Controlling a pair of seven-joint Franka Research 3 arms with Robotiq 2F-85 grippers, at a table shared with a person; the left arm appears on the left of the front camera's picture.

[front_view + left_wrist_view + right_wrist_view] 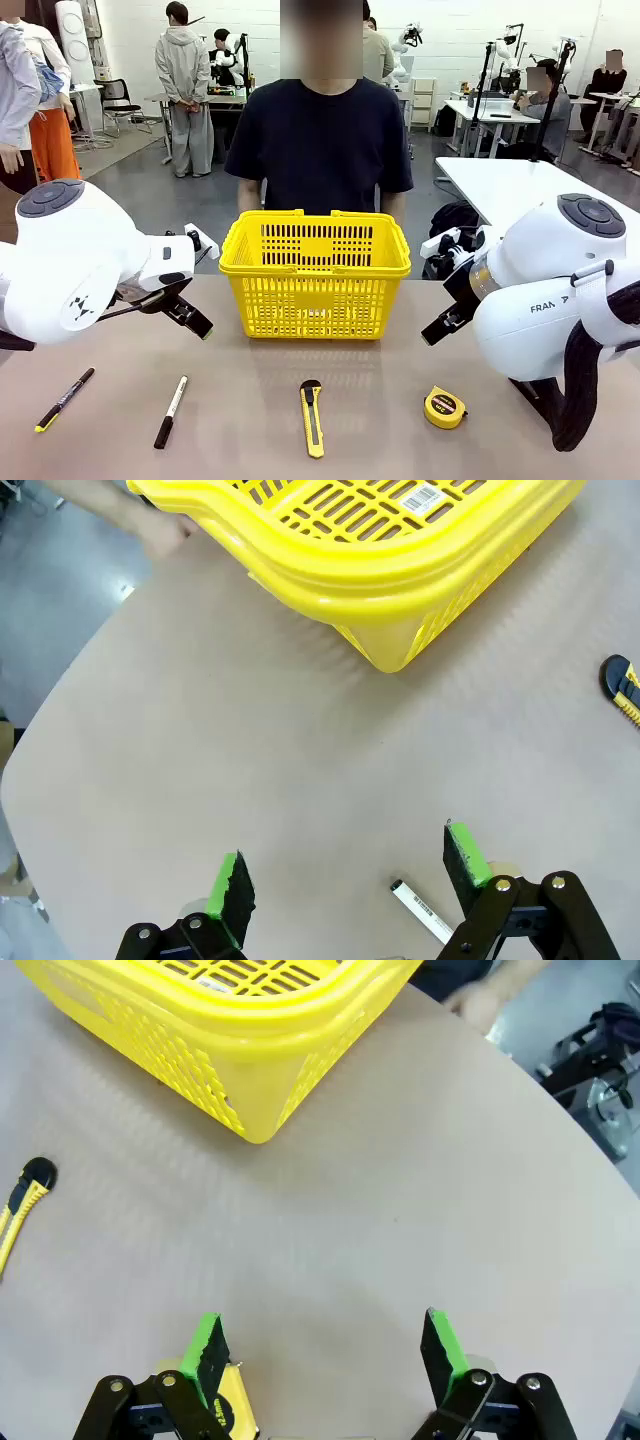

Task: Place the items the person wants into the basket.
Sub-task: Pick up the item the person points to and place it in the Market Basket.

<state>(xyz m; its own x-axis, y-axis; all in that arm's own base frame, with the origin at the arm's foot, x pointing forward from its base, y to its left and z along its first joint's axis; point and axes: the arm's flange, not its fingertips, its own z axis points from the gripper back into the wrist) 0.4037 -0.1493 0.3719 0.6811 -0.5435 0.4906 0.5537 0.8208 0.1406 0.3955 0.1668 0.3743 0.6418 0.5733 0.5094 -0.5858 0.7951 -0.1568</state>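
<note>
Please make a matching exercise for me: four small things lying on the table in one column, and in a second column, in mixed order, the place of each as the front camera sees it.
Things:
1. thin black pen
2. black marker
3. utility knife
4. tape measure

Places in the front view:
A. straight in front of the basket, on the near side
B. farthest left in the row
C. farthest right in the row
D. second from the left

Pairs: 1-B, 2-D, 3-A, 4-C

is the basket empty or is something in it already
Empty, as far as shows: the basket has only bare lattice inside, and the marker, pen and utility knife lie on the table.
</note>
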